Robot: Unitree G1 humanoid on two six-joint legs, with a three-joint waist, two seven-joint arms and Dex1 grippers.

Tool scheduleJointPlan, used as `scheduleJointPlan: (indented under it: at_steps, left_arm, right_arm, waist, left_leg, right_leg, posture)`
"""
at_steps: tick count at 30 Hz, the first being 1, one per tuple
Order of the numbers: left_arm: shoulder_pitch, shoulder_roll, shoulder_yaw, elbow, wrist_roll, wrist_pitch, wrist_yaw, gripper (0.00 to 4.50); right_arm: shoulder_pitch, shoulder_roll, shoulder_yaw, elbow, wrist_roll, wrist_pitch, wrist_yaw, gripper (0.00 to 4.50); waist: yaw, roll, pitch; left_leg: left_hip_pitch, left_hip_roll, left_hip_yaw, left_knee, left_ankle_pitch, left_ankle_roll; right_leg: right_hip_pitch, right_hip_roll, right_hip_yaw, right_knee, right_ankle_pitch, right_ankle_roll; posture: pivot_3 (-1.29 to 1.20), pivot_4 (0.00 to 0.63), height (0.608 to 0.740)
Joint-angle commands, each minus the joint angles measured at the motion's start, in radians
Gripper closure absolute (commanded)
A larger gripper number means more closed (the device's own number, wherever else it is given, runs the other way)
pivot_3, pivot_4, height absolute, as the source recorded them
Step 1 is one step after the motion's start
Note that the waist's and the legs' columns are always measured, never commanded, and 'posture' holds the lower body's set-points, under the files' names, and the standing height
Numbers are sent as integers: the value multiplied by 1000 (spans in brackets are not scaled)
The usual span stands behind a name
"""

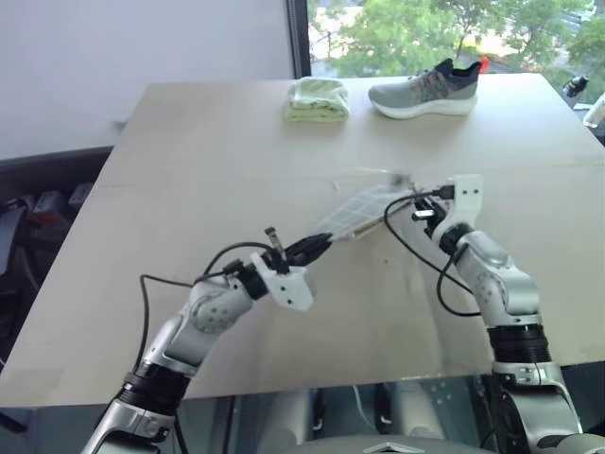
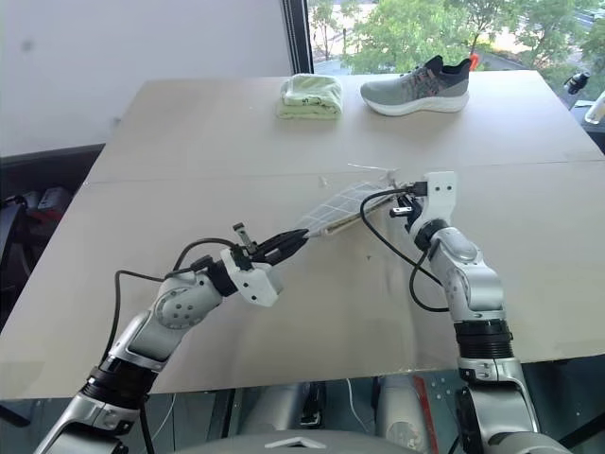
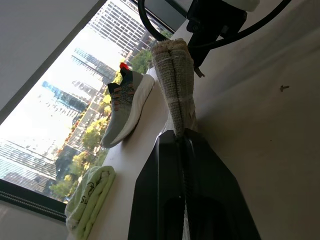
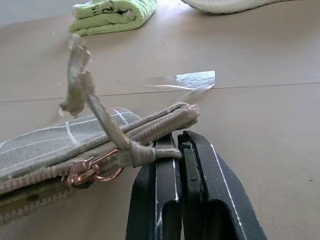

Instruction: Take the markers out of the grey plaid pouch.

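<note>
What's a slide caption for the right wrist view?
Right gripper shut on the pouch end by its cord; green cloth behind.

Both head views are looking forward and down over the counter, sharing its whole top out to the far window. Each wrist camera is sitting low and close, facing along its own jaws at the grey plaid pouch.

both arms are silver-grey metal with rounded joint housings and black ribbed collars near the elbows. loose black cables loop off each forearm. each wrist carries a white angular bracket. the left pincer and right pincer have flat, glossy black fingers.
</note>
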Motion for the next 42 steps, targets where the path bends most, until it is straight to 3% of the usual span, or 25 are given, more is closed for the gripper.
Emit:
scheduleJointPlan:
  at_steps: [1,2,5,9,14,29,35,42]
  left_arm:
    - [33,30,61,0,-19,0,16,4500]
    - [32,30,61,3,-20,-1,15,4500]
    - [30,26,58,7,-19,-1,14,4500]
    - [21,19,55,14,-21,-4,7,4500]
    - [12,19,53,23,-26,-12,0,4500]
    - [-20,11,40,164,-28,-13,-16,4500]
    - [-92,-10,9,283,-5,-52,-6,4500]
    - [-131,-32,-8,308,6,-74,1,4500]
  right_arm:
    - [29,-97,-167,-43,36,16,8,4421]
    - [43,-116,-143,-78,69,43,76,4421]
    - [81,-200,-77,-152,86,119,191,3554]
    - [139,-356,9,-239,94,198,390,1679]
    - [158,-460,-8,-346,205,276,554,1679]
    - [137,-458,-3,-422,242,309,557,1679]
    - [108,-417,204,-410,-44,85,504,1679]
    - [51,-401,401,-183,-415,-262,458,1679]
  waist:
    - [3,0,0]
    - [10,0,0]
    - [16,0,0]
    - [5,0,0]
    - [4,0,0]
    - [25,-1,0]
    - [24,-1,0]
    - [25,-1,0]
  left_leg:
    - [0,0,0,0,0,0]
    - [0,0,0,0,0,0]
    - [0,-1,0,0,0,0]
    - [2,1,0,0,-2,4]
    - [2,1,0,1,-3,5]
    - [1,1,-1,3,-2,3]
    - [2,1,-1,3,-2,4]
    - [1,1,0,9,0,0]
  right_leg:
    - [0,0,0,0,0,0]
    - [0,0,0,0,0,0]
    - [0,-1,0,-1,0,0]
    - [1,1,1,0,0,0]
    - [1,1,1,1,0,0]
    - [2,-1,0,0,0,0]
    - [2,0,0,1,0,0]
    - [3,1,0,2,0,0]
  posture:
    - [0,150,740]
    - [0,150,740]
    - [0,150,740]
    - [0,150,740]
    - [0,150,740]
    - [0,150,740]
    - [0,150,740]
    - [0,150,740]
